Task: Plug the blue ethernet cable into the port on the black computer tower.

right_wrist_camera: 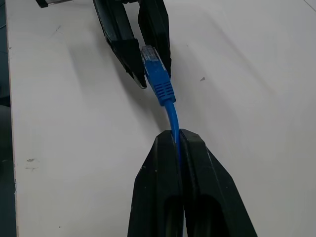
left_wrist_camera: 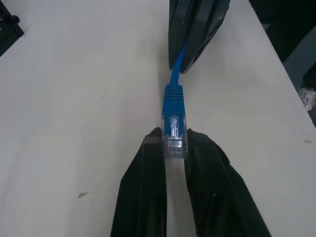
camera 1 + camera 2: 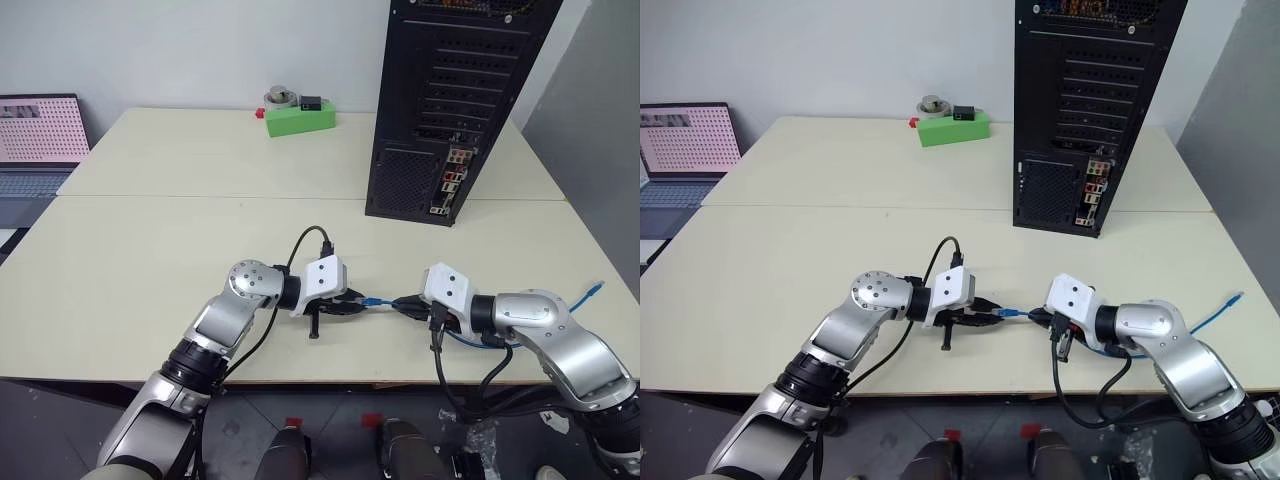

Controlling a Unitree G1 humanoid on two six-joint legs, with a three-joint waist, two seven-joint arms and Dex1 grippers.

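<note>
Left wrist view shows the left gripper (image 2: 176,143) with its two black fingers (image 2: 148,187) pinched onto the clear plastic plug of the blue ethernet cable (image 2: 173,98), the plug sitting between the fingertips with its blue strain-relief boot sticking out beyond them. From the boot, a short run of cable leads straight into the right gripper (image 1: 176,136), whose fingers (image 1: 158,182) are pressed together on the thin cable itself just behind the plug. In the head views the two grippers face each other tip to tip low over the cream table (image 3: 150,230), near its front edge, with the short blue stretch bridging the small gap between them. The rest of the cable loops under the right arm and runs out to the right, its other end lying on the table near the right edge. The black computer tower (image 3: 450,90) stands upright well beyond the grippers, its rear face towards the camera, and the port (image 3: 456,158) sits in the coloured connector cluster low on that face, well apart from the held plug.
</note>
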